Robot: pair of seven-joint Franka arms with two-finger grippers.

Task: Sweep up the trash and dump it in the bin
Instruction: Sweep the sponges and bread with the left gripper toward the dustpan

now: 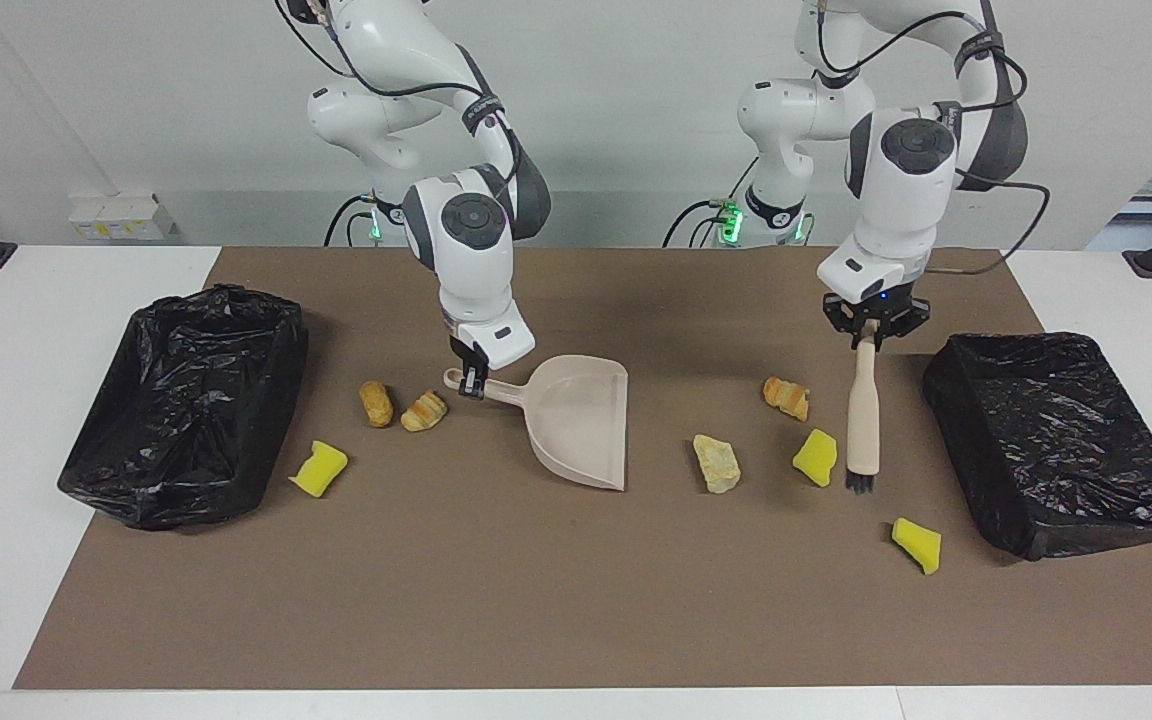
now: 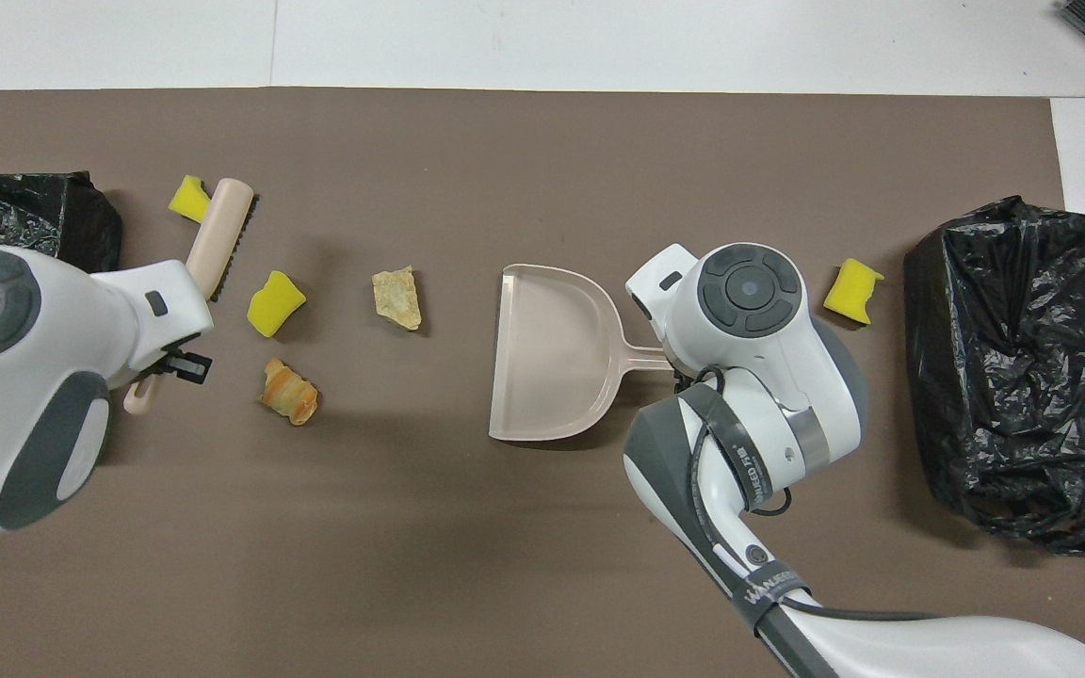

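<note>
Beige plastic, long-handled and edged along one side with black bristles, the brush (image 1: 863, 420) is held out roughly level by the left gripper (image 1: 870, 330), whose fingers are clamped tight on the handle's end, over the brown mat (image 1: 556, 600) toward the left arm's end of the table. Its bristles point down between two bright yellow sponge chunks (image 1: 815, 457) (image 1: 917, 543), just beside the nearer one. A golden-brown croissant-like bread bit (image 1: 787, 397) and a pale bread piece (image 1: 717, 463) lie near that chunk, toward the beige plastic dustpan (image 1: 581, 420). The right gripper (image 1: 471, 377) is closed on the dustpan's handle, the pan's open mouth facing this scatter. Two more bread bits (image 1: 376, 403) (image 1: 424, 410) and a third yellow sponge chunk (image 1: 319, 468) lie at the pan's handle end, near one black-lined bin (image 1: 186, 410); a second black-lined bin (image 1: 1061, 440) sits at the left arm's end. Sweeping appears barely under way, with no trash in the pan or, as far as can be seen, either bin. Next, the brush likely must drop its bristles to the mat and drag the pieces toward the pan's lip.
</note>
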